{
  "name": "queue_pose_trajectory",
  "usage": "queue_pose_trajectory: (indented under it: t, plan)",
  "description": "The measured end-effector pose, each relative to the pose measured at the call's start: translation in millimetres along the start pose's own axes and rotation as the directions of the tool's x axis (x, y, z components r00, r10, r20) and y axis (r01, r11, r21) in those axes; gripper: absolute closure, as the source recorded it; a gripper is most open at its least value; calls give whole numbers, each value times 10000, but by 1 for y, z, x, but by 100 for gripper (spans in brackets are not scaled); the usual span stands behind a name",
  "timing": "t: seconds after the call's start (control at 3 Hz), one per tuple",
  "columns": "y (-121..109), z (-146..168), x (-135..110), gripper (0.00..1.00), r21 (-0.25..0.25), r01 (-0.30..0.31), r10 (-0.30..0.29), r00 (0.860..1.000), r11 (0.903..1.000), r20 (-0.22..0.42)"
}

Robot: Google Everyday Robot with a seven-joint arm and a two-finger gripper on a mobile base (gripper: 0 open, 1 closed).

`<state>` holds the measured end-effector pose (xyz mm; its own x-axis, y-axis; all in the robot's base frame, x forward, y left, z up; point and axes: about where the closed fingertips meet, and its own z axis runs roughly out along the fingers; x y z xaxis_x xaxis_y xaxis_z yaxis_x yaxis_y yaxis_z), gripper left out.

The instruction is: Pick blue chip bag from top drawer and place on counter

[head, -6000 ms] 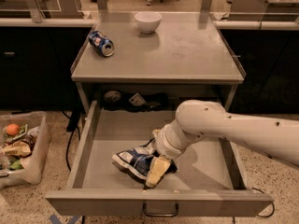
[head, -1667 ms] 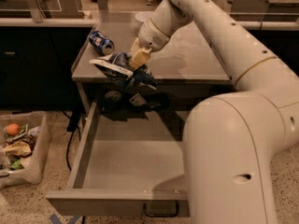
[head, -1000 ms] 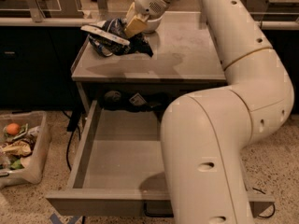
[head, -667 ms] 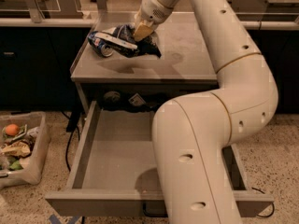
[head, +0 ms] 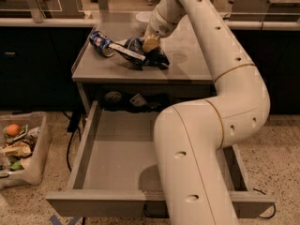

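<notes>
The blue chip bag (head: 140, 54), crumpled dark blue with a white edge strip, rests on the counter (head: 190, 62) near its middle. My gripper (head: 150, 43) reaches down from above, its yellowish fingers closed on the bag's upper edge. The top drawer (head: 83, 142) stands pulled wide open below the counter, its floor bare where I can see it. My arm's large lower link covers the drawer's right half.
A small blue-and-white soda can (head: 100, 42) lies just left of the bag. A white bowl (head: 142, 18) sits at the counter's back, partly behind my arm. Dark items (head: 136, 101) lie at the drawer's rear. A bin of scraps (head: 18, 149) stands on the floor at left.
The gripper carried the bag from inside the drawer up over the counter, then lowered it, so the bag now rests on the countertop beside the can.
</notes>
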<state>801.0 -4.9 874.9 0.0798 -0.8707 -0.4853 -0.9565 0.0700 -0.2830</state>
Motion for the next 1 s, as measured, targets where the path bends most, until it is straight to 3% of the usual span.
queue_pose_trajectory:
  t: [0.33,1.0]
  plan:
    - [0,0,0,81,0,0,0,10000,10000,0]
    - [0,0,0,34,0,0,0,10000,10000,0]
